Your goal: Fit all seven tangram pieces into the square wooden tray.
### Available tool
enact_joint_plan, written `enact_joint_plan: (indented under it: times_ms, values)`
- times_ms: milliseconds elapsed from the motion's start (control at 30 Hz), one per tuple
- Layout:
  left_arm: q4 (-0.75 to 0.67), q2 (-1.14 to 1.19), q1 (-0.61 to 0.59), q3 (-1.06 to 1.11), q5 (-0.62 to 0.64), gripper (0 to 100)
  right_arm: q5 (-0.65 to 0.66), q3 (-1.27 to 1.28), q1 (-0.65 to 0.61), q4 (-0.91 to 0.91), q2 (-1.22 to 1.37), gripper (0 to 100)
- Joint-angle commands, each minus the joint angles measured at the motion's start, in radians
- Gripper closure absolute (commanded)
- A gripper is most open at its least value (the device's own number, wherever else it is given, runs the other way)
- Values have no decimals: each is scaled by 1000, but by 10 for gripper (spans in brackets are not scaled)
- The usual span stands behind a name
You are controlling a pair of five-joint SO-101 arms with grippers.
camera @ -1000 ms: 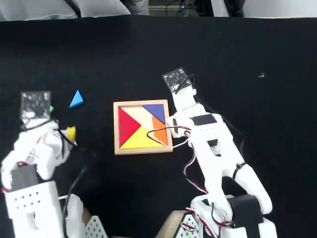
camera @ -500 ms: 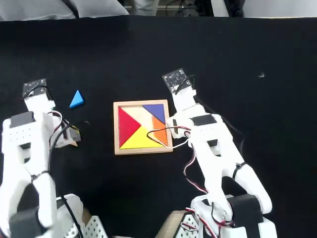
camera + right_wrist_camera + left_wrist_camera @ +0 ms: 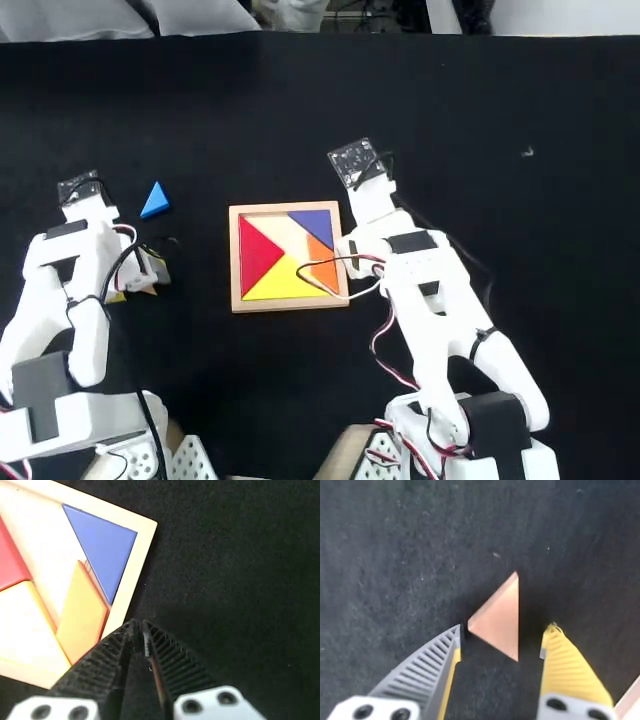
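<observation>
Black worktop w/ tray [image 3: 234, 262] at frame centre, partly filled. At left-centre a small triangle [image 3: 497, 617] lies flat, straddled by left hand [image 3: 503, 630], spread open; contact can't be told. Right hand [image 3: 141, 630] is clenched, empty, by tray's right rim. Piece is judged light, stiff, thin, prob. slick: best pinched across opposite edges.

tray [image 3: 290, 304]: pale wood | cloth [image 3: 520, 100]: matt black, fuzzy | triangle [image 3: 497, 620]: smooth
</observation>
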Motion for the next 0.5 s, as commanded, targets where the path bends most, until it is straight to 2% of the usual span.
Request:
enact_joint_plan:
  times_ms: [0, 467]
  values:
    - [-57, -2, -8, -61, 11, 743, -2, -5, 12, -20, -2, 987]
    - [-69, 2, -2, -54, 11, 744, -2, -5, 12, -17, -2, 987]
